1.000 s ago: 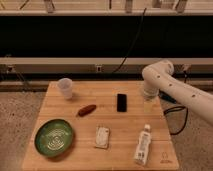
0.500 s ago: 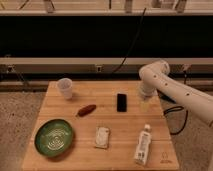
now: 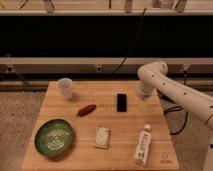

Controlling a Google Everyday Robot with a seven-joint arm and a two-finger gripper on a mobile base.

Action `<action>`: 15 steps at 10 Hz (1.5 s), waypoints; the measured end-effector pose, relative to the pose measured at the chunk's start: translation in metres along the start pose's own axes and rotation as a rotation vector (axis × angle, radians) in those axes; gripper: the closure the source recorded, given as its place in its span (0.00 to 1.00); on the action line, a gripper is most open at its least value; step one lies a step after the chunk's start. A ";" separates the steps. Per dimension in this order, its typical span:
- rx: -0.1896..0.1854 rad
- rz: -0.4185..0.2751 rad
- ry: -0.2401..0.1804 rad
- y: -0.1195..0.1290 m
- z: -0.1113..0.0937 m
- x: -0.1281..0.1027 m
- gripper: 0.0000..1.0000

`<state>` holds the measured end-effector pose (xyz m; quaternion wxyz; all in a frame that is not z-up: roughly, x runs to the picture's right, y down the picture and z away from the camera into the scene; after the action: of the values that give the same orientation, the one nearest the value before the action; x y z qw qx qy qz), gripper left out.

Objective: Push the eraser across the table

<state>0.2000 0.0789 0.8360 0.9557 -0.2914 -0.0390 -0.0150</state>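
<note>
The eraser (image 3: 121,102) is a small flat black block lying on the light wooden table (image 3: 125,145), right of centre toward the far side. My gripper (image 3: 143,104) hangs from the white arm over the table's right part, just right of the eraser and apart from it by a small gap.
A clear plastic cup (image 3: 65,88) stands at the far left. A reddish-brown sausage-shaped item (image 3: 86,110) lies left of the eraser. A green plate (image 3: 54,138) sits at the front left, a white packet (image 3: 102,137) at front centre, a white tube (image 3: 143,145) at front right.
The arm has shifted a little to the left, bringing the gripper closer to the eraser. The eraser and the other objects have not moved.
</note>
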 end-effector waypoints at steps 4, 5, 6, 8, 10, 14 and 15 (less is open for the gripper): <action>-0.005 -0.001 -0.010 -0.007 0.008 -0.004 0.80; -0.011 -0.002 -0.012 -0.007 0.014 -0.007 0.88; -0.011 -0.005 -0.015 -0.011 0.020 -0.010 0.96; -0.014 -0.017 -0.025 -0.026 0.029 -0.016 1.00; -0.025 -0.043 -0.028 -0.031 0.037 -0.029 1.00; -0.046 -0.093 -0.031 -0.041 0.050 -0.049 1.00; -0.050 -0.106 -0.033 -0.044 0.053 -0.057 1.00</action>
<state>0.1370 0.0721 0.8994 0.9452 -0.3129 -0.0698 -0.0617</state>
